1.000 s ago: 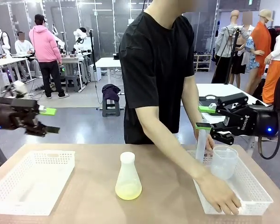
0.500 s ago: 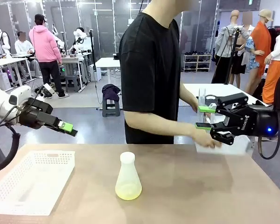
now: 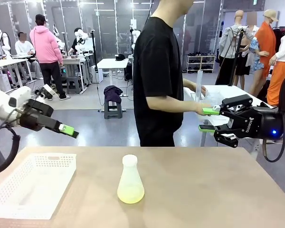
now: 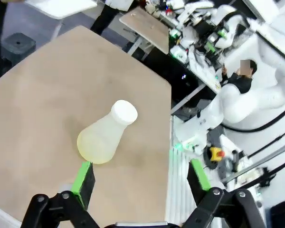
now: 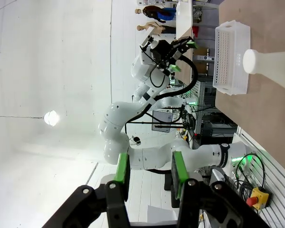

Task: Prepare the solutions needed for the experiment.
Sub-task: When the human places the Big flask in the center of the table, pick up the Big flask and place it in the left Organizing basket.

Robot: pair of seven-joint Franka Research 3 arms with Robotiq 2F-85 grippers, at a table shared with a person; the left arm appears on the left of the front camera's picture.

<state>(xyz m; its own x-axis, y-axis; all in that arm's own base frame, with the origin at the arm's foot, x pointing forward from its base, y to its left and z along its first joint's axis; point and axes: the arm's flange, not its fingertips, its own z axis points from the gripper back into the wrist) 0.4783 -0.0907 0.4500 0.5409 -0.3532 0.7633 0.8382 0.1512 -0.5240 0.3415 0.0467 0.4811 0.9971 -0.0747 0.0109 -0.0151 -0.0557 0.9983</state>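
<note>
1. You are looking at a frosted flask that is standing upright near the middle of the table. A shallow layer of pale yellow-green liquid is sitting in its base, and a white cap is closing its neck.
2. A white basket is resting on the table at the robot's left, well apart from the flask.
3. The left gripper is hovering above the far edge of the basket, pointing toward the middle of the table. In the left wrist view you are seeing its fingers spread wide with nothing between them, and the flask is lying beyond them, untouched.
4. The right gripper is hanging in the air at the robot's right, off the table surface. Its fingers are standing partly closed, with a narrow gap that is holding nothing.
5. A person in a black shirt is standing at the far side, turned away from the table, with a hand just beside the right gripper's upper finger.
</note>
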